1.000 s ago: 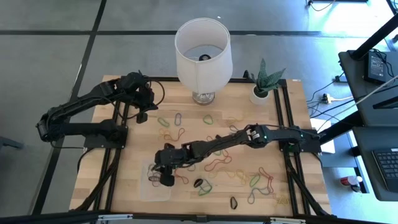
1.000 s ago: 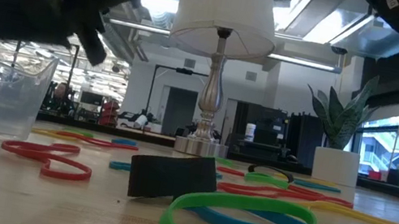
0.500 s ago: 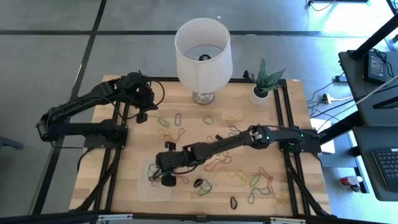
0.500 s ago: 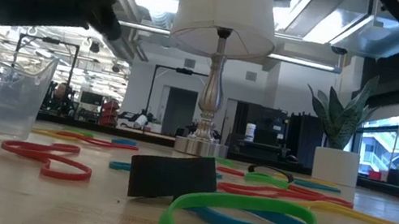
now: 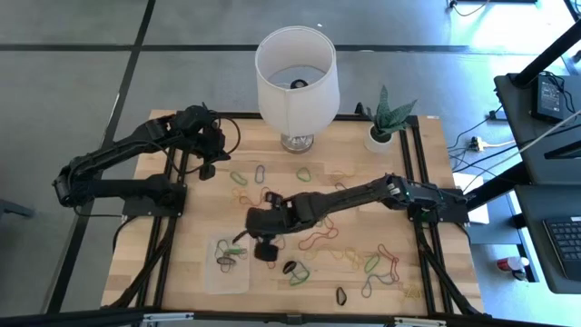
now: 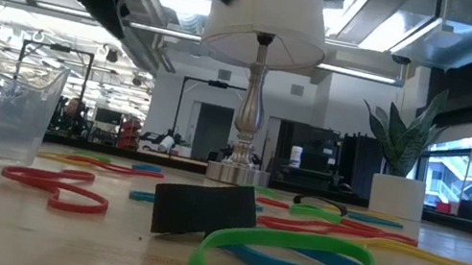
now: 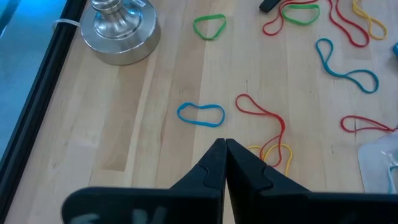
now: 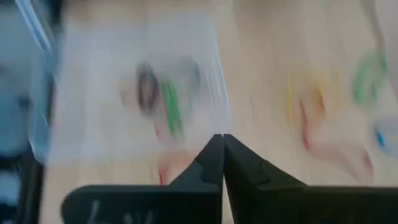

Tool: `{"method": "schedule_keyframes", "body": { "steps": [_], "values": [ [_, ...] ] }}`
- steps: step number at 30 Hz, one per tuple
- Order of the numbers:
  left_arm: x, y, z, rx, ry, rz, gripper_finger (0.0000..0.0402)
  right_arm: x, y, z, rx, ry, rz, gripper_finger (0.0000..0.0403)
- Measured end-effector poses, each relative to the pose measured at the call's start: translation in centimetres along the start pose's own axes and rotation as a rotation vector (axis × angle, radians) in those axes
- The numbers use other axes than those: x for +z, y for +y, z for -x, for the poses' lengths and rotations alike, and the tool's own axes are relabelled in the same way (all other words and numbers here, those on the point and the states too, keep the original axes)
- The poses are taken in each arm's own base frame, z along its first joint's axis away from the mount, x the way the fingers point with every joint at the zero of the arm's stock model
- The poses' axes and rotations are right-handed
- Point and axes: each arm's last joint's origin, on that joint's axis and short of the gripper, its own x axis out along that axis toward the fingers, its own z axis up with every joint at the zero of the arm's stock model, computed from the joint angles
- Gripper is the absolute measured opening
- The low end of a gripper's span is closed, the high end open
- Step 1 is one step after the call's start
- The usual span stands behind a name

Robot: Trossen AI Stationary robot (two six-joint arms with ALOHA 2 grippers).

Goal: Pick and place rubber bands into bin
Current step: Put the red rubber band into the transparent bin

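Wooden table [image 5: 182, 263]: bin [image 5: 227, 265] just beside closed, empty right pincer [image 5: 266, 252].

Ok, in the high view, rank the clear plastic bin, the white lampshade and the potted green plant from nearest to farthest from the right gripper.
1. Clear plastic bin: just left of the shut right gripper, at the table's near edge.
2. White lampshade: at the far edge, middle of the table.
3. Potted green plant: far right corner, farthest away.
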Motion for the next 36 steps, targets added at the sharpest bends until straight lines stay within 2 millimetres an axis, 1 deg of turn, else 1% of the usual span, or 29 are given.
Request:
{"method": "schedule_keyframes", "body": {
  "steps": [2,5,7,10,12,14,17,21,24,27,28,31,36],
  "values": [
    [0.0,0.0,0.0,0.000,0.000,0.000,0.0006,-0.9,-0.2,0.6,-0.044,0.090,0.004,0.0007],
    [0.0,0.0,0.0,0.000,0.000,0.000,0.0008,-2.5,0.1,1.3,-0.106,0.219,0.037,0.0009],
    [0.0,0.0,0.0,0.000,0.000,0.000,0.0008,-3.8,0.7,1.3,-0.133,0.289,0.061,0.0005],
    [0.0,0.0,0.0,0.000,0.000,0.000,0.0006,-6.0,1.3,0.7,-0.173,0.376,0.098,0.0004],
    [0.0,0.0,0.0,0.000,0.000,0.000,0.0005,-7.4,1.3,0.6,-0.176,0.374,0.092,0.0004],
    [0.0,0.0,0.0,0.000,-0.001,0.000,0.0004,-9.1,1.0,0.9,-0.173,0.350,0.056,0.0003],
    [0.0,0.0,0.0,0.000,-0.001,0.000,0.0004,-12.2,0.0,1.7,-0.120,0.260,-0.022,0.0003],
    [0.0,0.0,0.0,0.000,-0.001,0.000,0.0004,-15.5,-2.1,4.7,-0.024,0.117,-0.105,0.0002],
    [0.0,0.0,0.0,0.000,0.000,0.000,0.0004,-18.2,-4.1,6.5,-0.010,0.077,-0.136,0.0002],
    [0.0,0.0,0.0,0.000,-0.001,0.004,0.0004,-20.3,-5.8,8.5,0.010,0.031,-0.137,0.0002],
    [0.0,0.0,0.0,-0.002,-0.002,0.028,0.0004,-21.0,-6.3,9.0,0.015,0.018,-0.134,0.0002],
    [0.0,0.0,0.0,-0.007,-0.004,0.182,0.0004,-22.9,-7.7,10.1,0.023,-0.007,-0.123,0.0002],
    [0.0,0.0,0.0,-0.008,-0.002,0.418,0.0004,-24.6,-9.6,11.5,0.030,-0.068,-0.087,0.0002]
  ]
}}
